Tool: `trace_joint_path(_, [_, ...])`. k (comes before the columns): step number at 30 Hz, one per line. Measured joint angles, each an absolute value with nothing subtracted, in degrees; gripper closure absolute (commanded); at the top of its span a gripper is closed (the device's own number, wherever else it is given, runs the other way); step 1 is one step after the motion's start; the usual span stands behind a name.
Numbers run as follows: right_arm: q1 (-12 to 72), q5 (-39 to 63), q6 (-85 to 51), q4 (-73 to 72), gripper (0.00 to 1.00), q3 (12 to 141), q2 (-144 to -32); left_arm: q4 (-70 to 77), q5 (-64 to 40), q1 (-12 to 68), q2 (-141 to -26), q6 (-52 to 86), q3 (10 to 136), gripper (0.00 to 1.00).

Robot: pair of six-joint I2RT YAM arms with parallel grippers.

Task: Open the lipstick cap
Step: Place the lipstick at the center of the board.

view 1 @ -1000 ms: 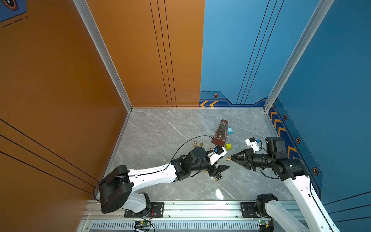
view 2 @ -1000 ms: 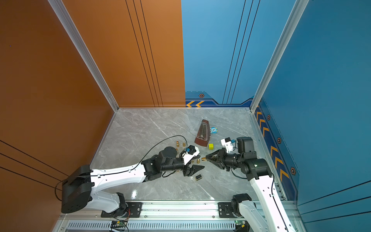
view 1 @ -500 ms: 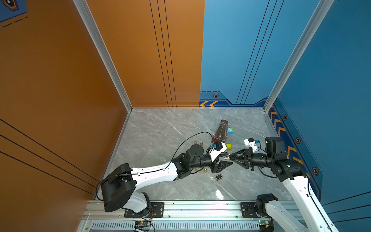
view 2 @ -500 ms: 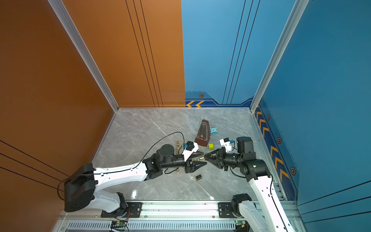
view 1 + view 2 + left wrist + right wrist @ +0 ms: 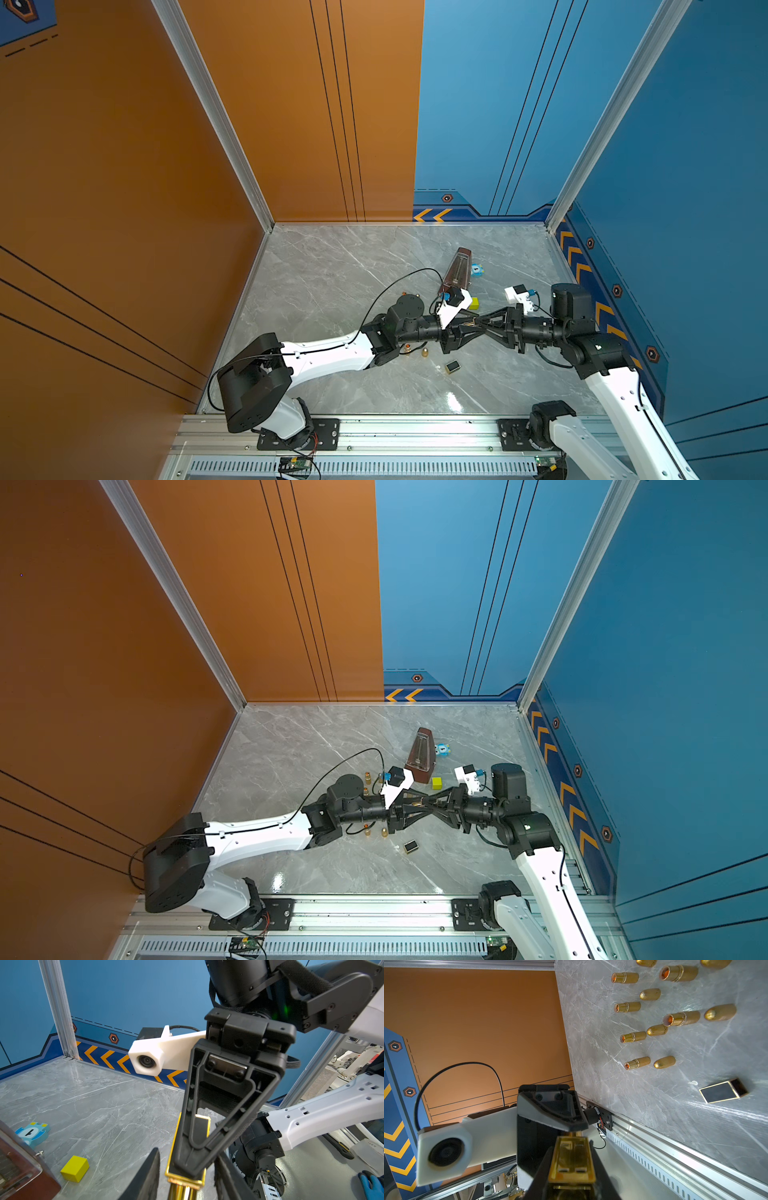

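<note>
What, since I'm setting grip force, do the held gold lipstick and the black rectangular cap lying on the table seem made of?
Gold square-collared lipstick: mirror-bright gold with sharp highlights, so polished metal or metallised plastic; the look cannot settle which. Black rectangular cap with gold edging: smooth dark face, thin shiny gold rim, hollow end; probably lacquered plastic, possibly metal.

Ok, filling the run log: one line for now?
right gripper shut on lipstick | left gripper open around its gold end

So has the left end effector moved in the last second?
Yes: the left end effector has moved from beside the black cap toward the back wall, meeting the right end effector.
</note>
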State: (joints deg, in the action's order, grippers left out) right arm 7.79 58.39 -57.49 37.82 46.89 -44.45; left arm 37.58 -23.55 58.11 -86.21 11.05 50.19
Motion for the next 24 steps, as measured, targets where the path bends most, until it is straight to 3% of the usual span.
trace_joint_path(9, [7.6, 58.5, -58.0, 37.2, 0.75, 46.9, -44.4, 38.9, -25.6, 57.6, -87.0, 12.1, 50.4, 0.81])
trace_joint_path(15, [7.5, 58.7, -58.0, 36.8, 0.73, 46.9, -44.3, 39.2, -26.0, 57.4, -87.0, 12.1, 50.4, 0.87])
trace_joint_path(24, [7.5, 57.6, -57.1, 37.1, 0.38, 47.1, -43.8, 39.2, -24.4, 55.4, -84.5, 13.9, 47.5, 0.90])
